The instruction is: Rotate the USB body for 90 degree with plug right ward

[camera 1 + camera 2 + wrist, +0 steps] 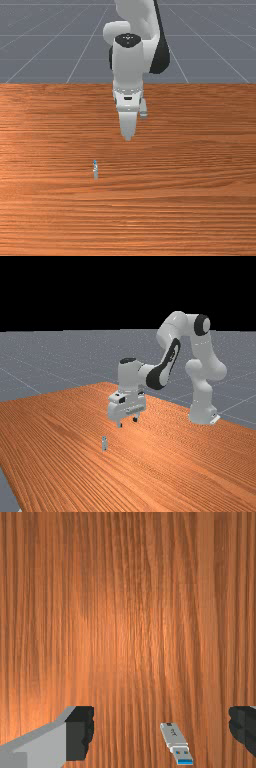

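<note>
Gripper (pixel 127 422) released, fingers (pixel 80 733) spread well apart, nothing held; it hangs above the table (pixel 65 456). Wood orange-brown, with darker streaks. Grain runs side to side in the front view, slantwise in the far view. Pale sheen on the boards beneath the gripper, far view; a soft bright patch also in the wrist view. USB body (pixel 172 736) lies on this wood, light grey with dark marks, its blue-tipped plug (pixel 183 757) pointing toward the arm's side of the table in the front view. Same view puts it left of the gripper and nearer the camera. Arm (pixel 205 351) has its base at the far view's right, by the table's edge. Around the table, a grey floor (pixel 30 356) ruled with thin pale lines, running out to a level horizon; above that, plain black background (pixel 75 291).
</note>
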